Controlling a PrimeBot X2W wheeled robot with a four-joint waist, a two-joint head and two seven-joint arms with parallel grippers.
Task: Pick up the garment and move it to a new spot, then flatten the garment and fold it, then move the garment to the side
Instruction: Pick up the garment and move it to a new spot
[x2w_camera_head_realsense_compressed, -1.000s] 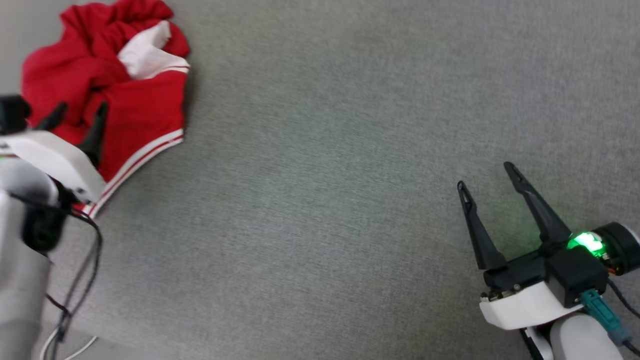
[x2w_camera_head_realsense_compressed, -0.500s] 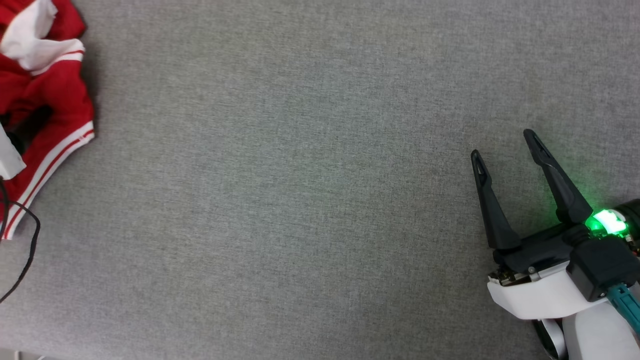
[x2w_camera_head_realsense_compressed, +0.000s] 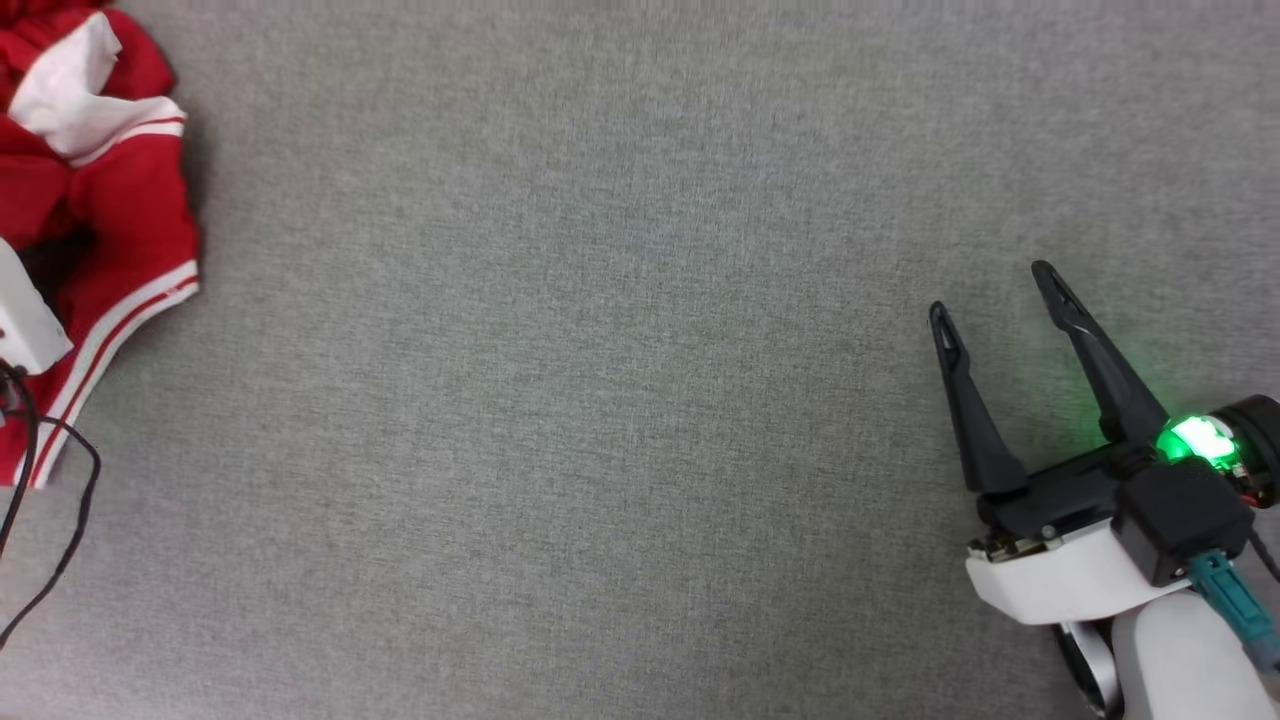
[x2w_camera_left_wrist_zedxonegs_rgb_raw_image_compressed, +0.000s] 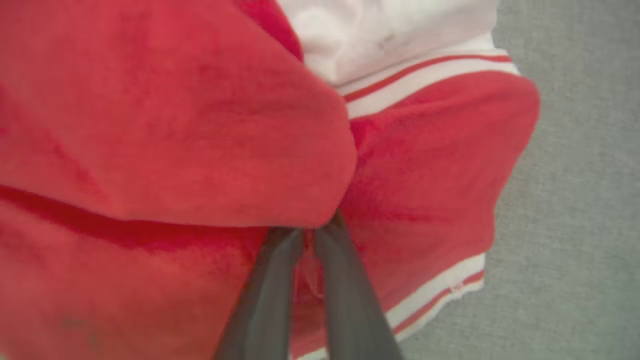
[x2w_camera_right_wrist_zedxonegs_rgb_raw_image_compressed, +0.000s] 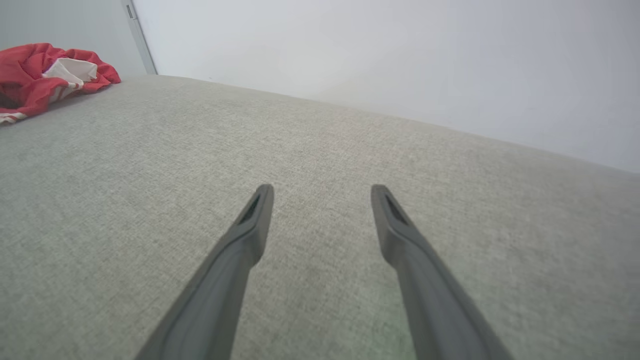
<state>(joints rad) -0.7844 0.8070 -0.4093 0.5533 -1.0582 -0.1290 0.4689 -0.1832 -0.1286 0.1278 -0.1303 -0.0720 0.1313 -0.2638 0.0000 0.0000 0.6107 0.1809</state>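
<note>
The left gripper (x2w_camera_left_wrist_zedxonegs_rgb_raw_image_compressed: 312, 231) has its two dark, smooth fingers (x2w_camera_left_wrist_zedxonegs_rgb_raw_image_compressed: 270, 285) drawn nearly together, pinching a soft ridge of red cloth of the garment (x2w_camera_left_wrist_zedxonegs_rgb_raw_image_compressed: 175, 125) between their tips. Around them the knit lies bunched in thick rounded folds, with a white sleeve piece (x2w_camera_left_wrist_zedxonegs_rgb_raw_image_compressed: 390, 30) above and a red-and-white striped hem (x2w_camera_left_wrist_zedxonegs_rgb_raw_image_compressed: 440, 295) running along the lower right. Bare grey weave begins just beyond that hem. From the head view the garment (x2w_camera_head_realsense_compressed: 120, 230) sits crumpled at the table's far left and is cut off by the picture's edge, with a thin black cable (x2w_camera_head_realsense_compressed: 60, 560) looping over the table below it. The right gripper (x2w_camera_head_realsense_compressed: 990, 290) is well apart from it at the lower right, its long tapered fingers (x2w_camera_head_realsense_compressed: 1100, 370) spread wide and holding nothing above the table (x2w_camera_head_realsense_compressed: 600, 400), and a green light (x2w_camera_head_realsense_compressed: 1190, 440) glows on its black housing. Between the two lies a broad stretch of flat, finely woven grey fabric. In the right wrist view the spread fingers (x2w_camera_right_wrist_zedxonegs_rgb_raw_image_compressed: 240, 250) point across this surface toward its far edge (x2w_camera_right_wrist_zedxonegs_rgb_raw_image_compressed: 350, 112), which meets a plain pale wall (x2w_camera_right_wrist_zedxonegs_rgb_raw_image_compressed: 350, 50). The garment (x2w_camera_right_wrist_zedxonegs_rgb_raw_image_compressed: 30, 80) is heaped near the far left corner.
</note>
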